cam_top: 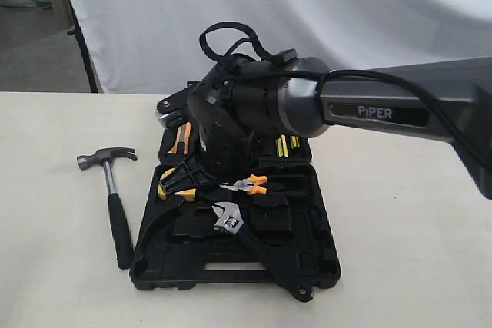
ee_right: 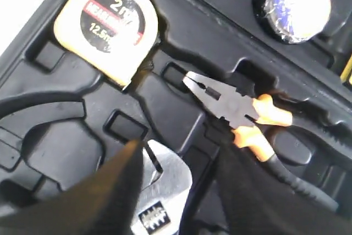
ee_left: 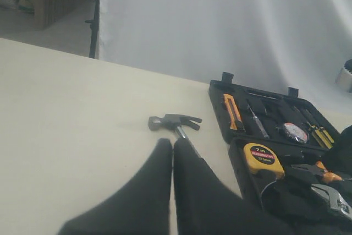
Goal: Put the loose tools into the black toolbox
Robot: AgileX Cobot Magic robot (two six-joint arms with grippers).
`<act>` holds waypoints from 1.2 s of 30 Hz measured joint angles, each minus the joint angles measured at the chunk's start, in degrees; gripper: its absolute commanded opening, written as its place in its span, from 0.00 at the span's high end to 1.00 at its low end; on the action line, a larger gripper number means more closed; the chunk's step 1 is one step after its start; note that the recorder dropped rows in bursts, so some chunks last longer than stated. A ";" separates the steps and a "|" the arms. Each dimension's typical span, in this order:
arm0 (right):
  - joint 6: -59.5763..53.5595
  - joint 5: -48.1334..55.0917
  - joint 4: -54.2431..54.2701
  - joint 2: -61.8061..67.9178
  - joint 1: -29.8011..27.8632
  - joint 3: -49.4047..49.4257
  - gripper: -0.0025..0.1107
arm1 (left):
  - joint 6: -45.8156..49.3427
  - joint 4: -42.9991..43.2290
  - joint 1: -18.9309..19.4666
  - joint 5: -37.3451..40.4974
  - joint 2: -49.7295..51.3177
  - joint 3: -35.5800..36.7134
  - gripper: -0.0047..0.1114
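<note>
The black toolbox (cam_top: 231, 278) (ee_left: 220, 108) (ee_right: 66, 152) lies open on the table. The silver adjustable wrench (cam_top: 228, 218) (ee_left: 333, 196) (ee_right: 165, 185) lies slantwise across its near half. My right gripper (cam_top: 198, 182) (ee_right: 180, 147) hovers just above the wrench head, open, one finger on each side of it. The claw hammer (cam_top: 115, 205) (ee_left: 173, 120) rests on the table left of the case. My left gripper (ee_left: 172, 144) is shut on nothing, above the table well away from the hammer. The small tape roll (ee_left: 295, 132) (ee_right: 291, 4) sits in the far half.
A yellow tape measure (ee_left: 263, 158) (ee_right: 107, 23) and orange-handled pliers (cam_top: 247, 184) (ee_right: 242, 114) sit in the near half. A utility knife (ee_left: 232, 111) and screwdrivers fill the far half. The right arm (cam_top: 384, 109) spans the case from the right. A white backdrop stands behind the table.
</note>
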 measured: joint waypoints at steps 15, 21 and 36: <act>10.53 1.55 1.67 6.83 0.12 -0.29 0.60 | 0.00 0.00 0.00 0.00 0.00 0.00 0.95; 10.65 1.43 1.67 6.81 0.06 -0.29 0.98 | 0.00 0.00 0.00 0.00 0.00 0.00 0.95; -9.81 3.63 2.15 7.19 0.06 -3.62 0.98 | 0.00 0.00 0.00 0.00 0.00 0.00 0.95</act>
